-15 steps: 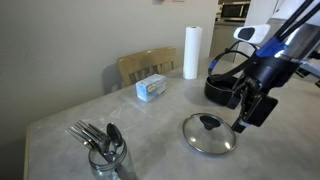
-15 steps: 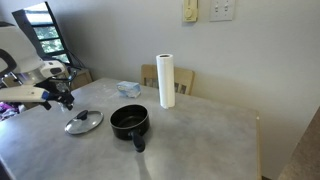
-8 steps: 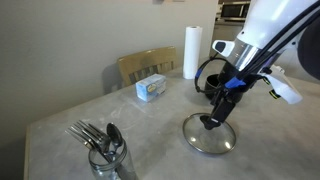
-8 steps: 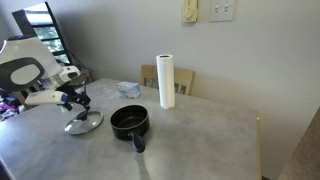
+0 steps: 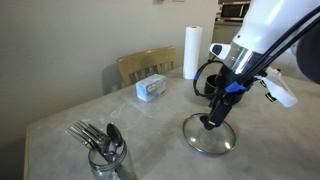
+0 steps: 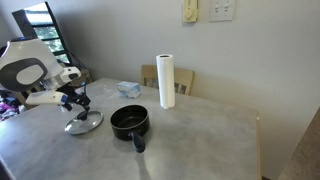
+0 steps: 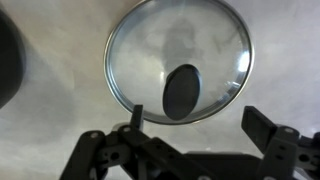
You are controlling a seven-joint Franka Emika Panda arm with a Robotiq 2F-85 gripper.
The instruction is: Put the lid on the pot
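Lying flat on the table (image 5: 120,125), the lid (image 5: 208,137) is the only one in sight: clear glass, metal rim, and a black knob (image 7: 181,90) at its centre. It sits off the pot (image 6: 130,121), beside it with a strip of bare tabletop between the two. There is one pot as well, black and shallow, open on top, its single long handle (image 6: 137,143) pointing toward the camera in an exterior view.

Directly over the lid hangs the gripper (image 7: 200,118), the only one on the single arm. In the wrist view its two fingers (image 7: 262,122) are spread wide, one on each side of the knob, with nothing clamped between them. In both exterior views the fingertips are low over the glass, though whether they touch it is hard to tell from these angles. A dark curve at the left edge of the wrist view is probably the pot's wall.

Farther out on the table stand one white paper towel roll (image 6: 166,80), upright behind the pot, and one small blue and white box (image 5: 152,88) near the table's back edge. Well apart from the lid, at the near corner, one glass (image 5: 106,160) holds several pieces of metal cutlery. One wooden chair (image 5: 145,64) is pushed in behind the table against the wall.
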